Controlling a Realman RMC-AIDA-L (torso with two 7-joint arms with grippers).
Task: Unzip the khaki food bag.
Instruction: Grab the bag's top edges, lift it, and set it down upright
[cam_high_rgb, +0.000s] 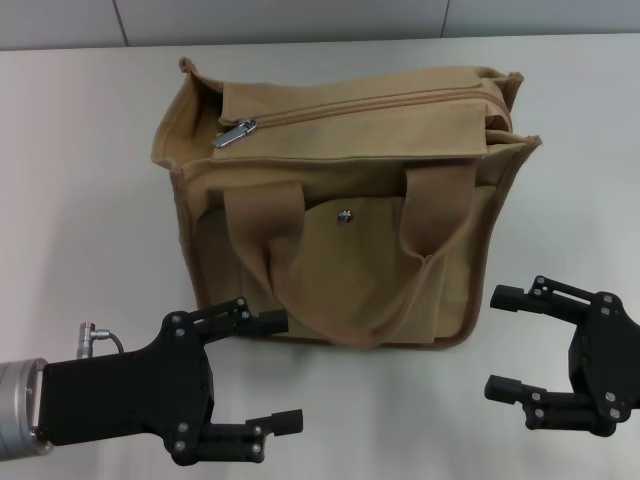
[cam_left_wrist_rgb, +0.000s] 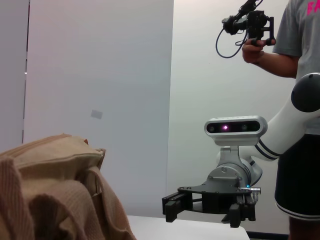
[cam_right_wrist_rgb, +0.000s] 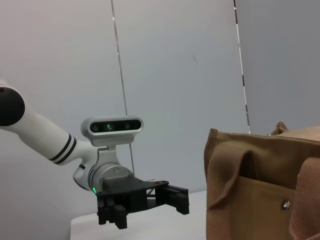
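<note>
- The khaki food bag (cam_high_rgb: 340, 210) stands upright on the white counter (cam_high_rgb: 80, 160), about midway between the counter's left and right edges and closer to its far edge than the two grippers are.
- Its top zipper runs closed across the whole top, with the silver zipper pull (cam_high_rgb: 234, 134) lying at the end nearer the counter's left edge.
- One loop handle hangs down over the front pocket, and a metal snap (cam_high_rgb: 344, 215) sits on the pocket between its sides.
- Darker brown piping (cam_high_rgb: 470, 330) trims the lower edge and corners.
- The left gripper (cam_high_rgb: 270, 372) hovers near the counter's near edge, toward its left side, just in front of the bag's lower left corner; its jaws are spread wide and released, with the upper one close to the bag's base.
- The right gripper (cam_high_rgb: 505, 342) hovers near the counter's near right corner, beside the bag's lower right corner but apart from it; its jaws are also released, gripping nothing.
- In the left wrist view a person (cam_left_wrist_rgb: 295, 75) in a grey shirt stands behind the right arm, holding a black device (cam_left_wrist_rgb: 250, 22) with a cable.
</note>
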